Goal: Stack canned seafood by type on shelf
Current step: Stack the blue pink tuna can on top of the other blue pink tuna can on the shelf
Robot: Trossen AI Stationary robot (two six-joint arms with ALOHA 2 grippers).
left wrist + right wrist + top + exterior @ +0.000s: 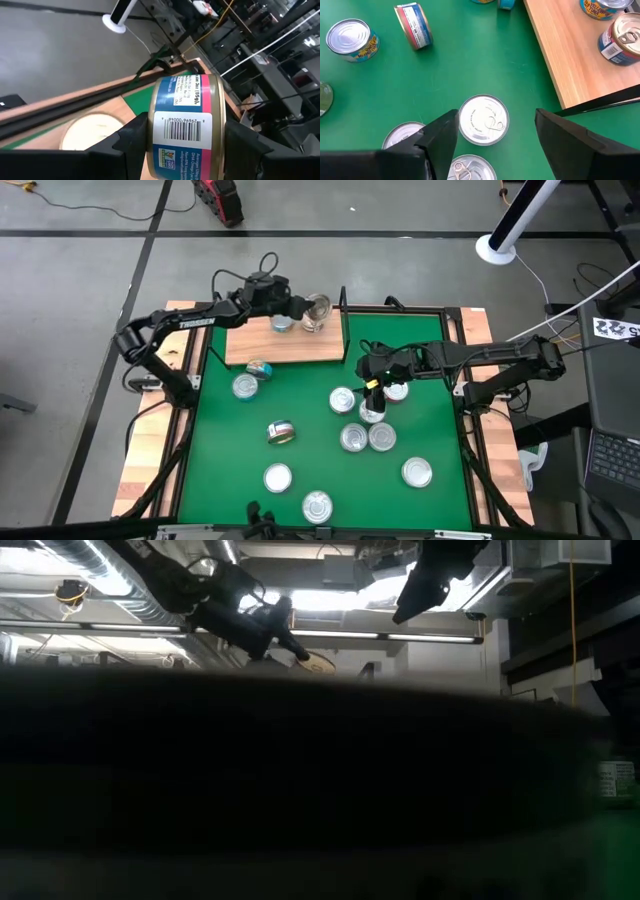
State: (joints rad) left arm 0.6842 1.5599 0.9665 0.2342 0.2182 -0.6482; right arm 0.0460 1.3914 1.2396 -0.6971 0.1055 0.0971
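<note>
The left arm reaches from the bench's left edge, elbow bent, forearm stretched across toward the far middle. Its left pincer (312,308) has both dark fingers (125,137) clamped on the sides of a tin (185,127) held on its side, in the air. The right arm extends from the right edge toward the centre. Its right pincer (371,387) points down, fingers (440,137) spread wide apart, gripping nothing.

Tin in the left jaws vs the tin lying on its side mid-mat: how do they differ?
The held tin is clamped in the left gripper above the shelf; the tipped tin lies free on the green mat. The held one shows a blue and pink label with a barcode; the tipped one's label looks red and blue. Both are small squat round tins.
</note>
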